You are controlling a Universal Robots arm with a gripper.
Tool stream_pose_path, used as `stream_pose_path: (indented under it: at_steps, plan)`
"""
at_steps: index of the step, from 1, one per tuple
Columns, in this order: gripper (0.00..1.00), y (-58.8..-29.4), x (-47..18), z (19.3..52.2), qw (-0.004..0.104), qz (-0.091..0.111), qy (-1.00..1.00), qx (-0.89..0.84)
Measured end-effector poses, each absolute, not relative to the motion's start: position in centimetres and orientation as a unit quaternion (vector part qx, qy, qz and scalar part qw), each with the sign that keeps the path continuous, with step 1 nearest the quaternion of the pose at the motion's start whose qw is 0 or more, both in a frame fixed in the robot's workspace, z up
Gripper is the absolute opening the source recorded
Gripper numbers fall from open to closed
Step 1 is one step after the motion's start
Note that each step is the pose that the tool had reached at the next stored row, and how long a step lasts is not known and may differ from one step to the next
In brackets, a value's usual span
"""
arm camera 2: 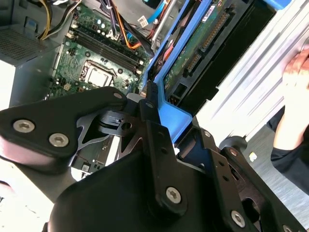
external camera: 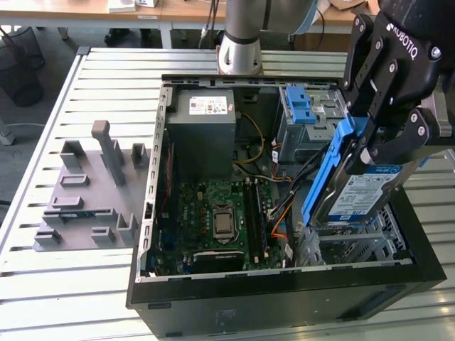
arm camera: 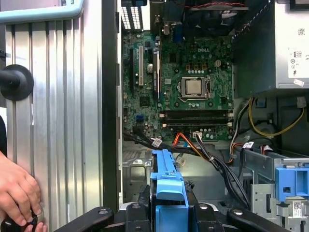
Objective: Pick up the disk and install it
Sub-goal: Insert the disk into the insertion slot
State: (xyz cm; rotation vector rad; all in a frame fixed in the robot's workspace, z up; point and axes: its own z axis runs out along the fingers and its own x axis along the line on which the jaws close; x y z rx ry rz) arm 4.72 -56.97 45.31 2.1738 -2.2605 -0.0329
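The gripper [external camera: 387,150] is clamping the disk [external camera: 370,193] by its upper end, its black fingers [external camera: 418,133] pressing on either side of the blue carrier [external camera: 323,174] that frames the silver drive. In the exterior view the disk is hanging tilted, with its white-and-blue label facing up, over the metal drive cage [external camera: 355,245] at the exterior view's right side of the open computer case [external camera: 284,302]. Its lower end is sitting close to the cage, though whether it is touching the metal is hard to tell. In the second wrist view the drive's underside is showing a green circuit board [arm camera 2: 193,53] inside the blue frame. The motherboard [arm camera: 193,82] is lying flat on the floor of the case, and the grey power supply [external camera: 201,131] is standing at the far end, with a bare blue latch piece [external camera: 298,106] just beside it on another bay. A grey moulded fixture [external camera: 89,192] is lying on the slatted metal table [external camera: 43,284], well apart from the case toward the exterior view's left. In the first wrist view a person's hand [arm camera: 17,193] is resting on the table beside the case wall.
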Motion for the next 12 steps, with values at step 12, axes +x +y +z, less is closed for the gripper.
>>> stream_pose_path:
  at_steps: [12]
  plan:
    - [0.36, -57.0, 6.5, 44.9, 0.003, -0.01, -0.721, 0.693]
